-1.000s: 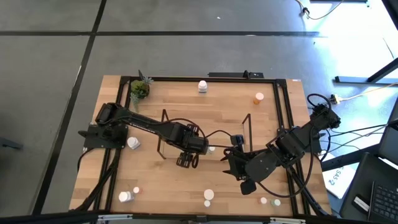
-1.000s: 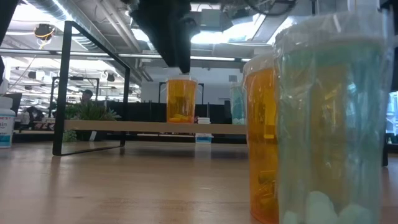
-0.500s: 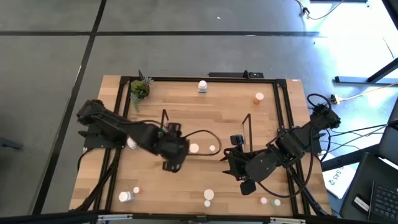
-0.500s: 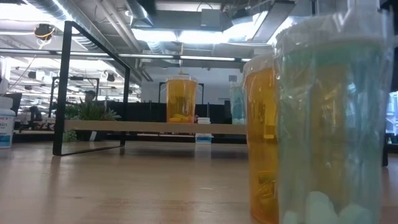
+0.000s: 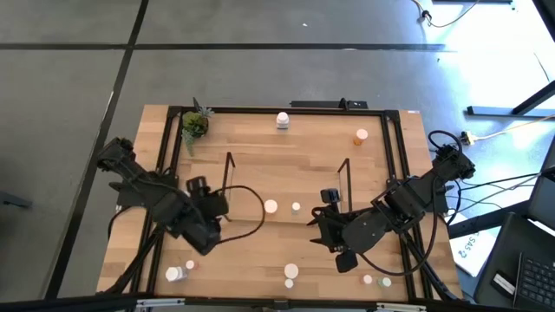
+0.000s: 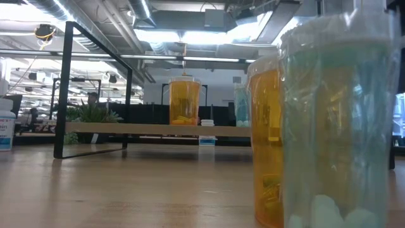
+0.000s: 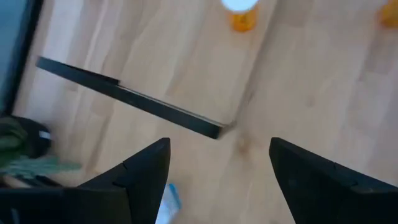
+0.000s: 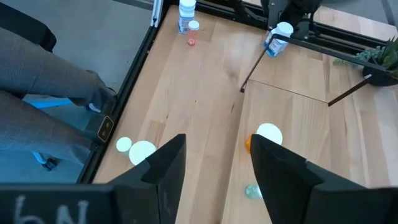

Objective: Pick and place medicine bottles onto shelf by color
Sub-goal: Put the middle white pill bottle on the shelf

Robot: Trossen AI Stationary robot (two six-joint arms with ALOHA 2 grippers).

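The shelf (image 5: pixel 286 178) stands mid-table, a black wire rack with a light wood surface (image 6: pixel 158 129). An orange bottle (image 5: pixel 270 206) stands upright on it, and it also shows in the low view (image 6: pixel 184 100). A small teal bottle (image 5: pixel 296 207) stands beside it. My left gripper (image 5: pixel 204 241) is open and empty, off the shelf's left end, and its wrist view (image 7: pixel 217 146) looks at the shelf's end frame (image 7: pixel 155 112). My right gripper (image 5: pixel 319 231) waits open and empty at the shelf's near right corner, and its wrist view (image 8: pixel 217 140) faces the orange bottle (image 8: pixel 267 135).
A white bottle (image 5: pixel 283 120) and an orange one (image 5: pixel 361 135) stand at the far side. Small bottles stand near the front edge (image 5: pixel 176 274) (image 5: pixel 291 271) (image 5: pixel 368 279). A potted plant (image 5: pixel 194 124) is at the far left. An orange bottle (image 6: pixel 272 139) and a teal one (image 6: pixel 335 126) stand close before the low camera.
My left gripper has drawn away from over the orange bottle on the shelf, going toward the table's left and near edges. The orange bottle stays upright on the shelf. My right arm has kept still.
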